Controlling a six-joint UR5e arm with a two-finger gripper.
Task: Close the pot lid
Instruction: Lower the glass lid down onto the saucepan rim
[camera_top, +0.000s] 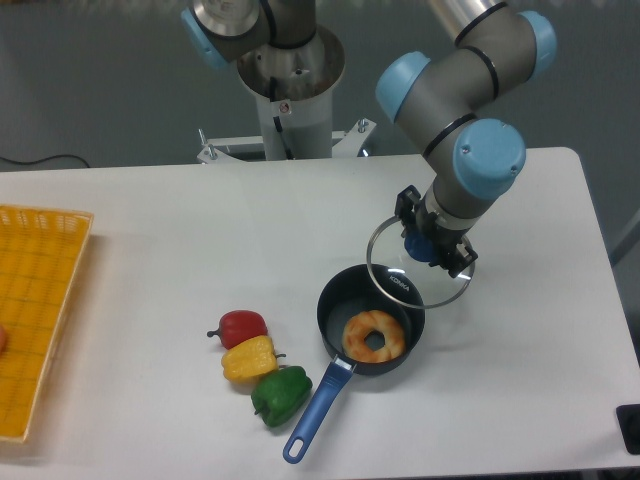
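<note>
The pot (335, 312) is a small dark saucepan standing open near the table's front middle, its blue handle (315, 412) pointing toward the front left. A doughnut (373, 336) lies inside it. The lid (400, 285), a clear glass disc with a metal rim, hangs in the air over the pot's back right rim and overlaps it. My gripper (430, 243) is shut on the lid's blue knob, which shows only partly between the fingers.
Red (241, 326), yellow (249, 358) and green (281, 394) peppers lie in a row left of the pot, close to its handle. A yellow basket (40, 300) sits at the table's left edge. The robot base (292, 90) stands behind the table.
</note>
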